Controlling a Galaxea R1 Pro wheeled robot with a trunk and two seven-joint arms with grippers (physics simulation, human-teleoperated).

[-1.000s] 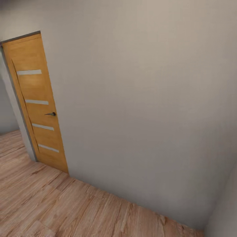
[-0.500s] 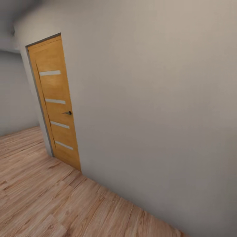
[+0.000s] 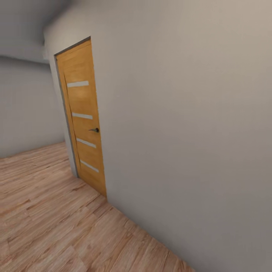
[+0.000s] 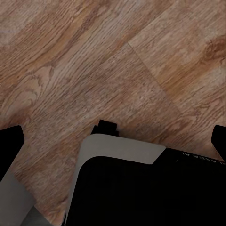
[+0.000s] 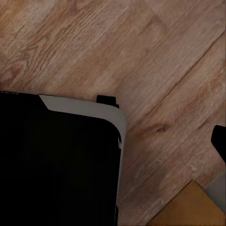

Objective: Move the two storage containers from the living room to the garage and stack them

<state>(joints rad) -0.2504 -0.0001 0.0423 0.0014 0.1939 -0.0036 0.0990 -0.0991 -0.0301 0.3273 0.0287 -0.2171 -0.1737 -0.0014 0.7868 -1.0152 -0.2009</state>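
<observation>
The two storage containers are out of view, and so is the garage. I am in a narrow hallway with a pale wood plank floor (image 3: 49, 219). In the left wrist view, my left gripper (image 4: 113, 141) hangs open over the planks, its dark fingertips (image 4: 10, 141) far apart at the frame's edges and nothing between them. In the right wrist view, one dark fingertip (image 5: 219, 139) of my right gripper shows at the edge, spread wide and holding nothing. My own black, grey-rimmed base (image 4: 141, 188) sits below both grippers.
An orange wooden door (image 3: 83, 121) with pale slits and a dark handle (image 3: 95, 130) stands shut in the long grey wall (image 3: 189, 132) on my right. The hallway opens to the left toward a far grey wall (image 3: 26, 109).
The head view has swung left. The door has shifted rightward in the picture and more of the hallway and far wall shows at left.
</observation>
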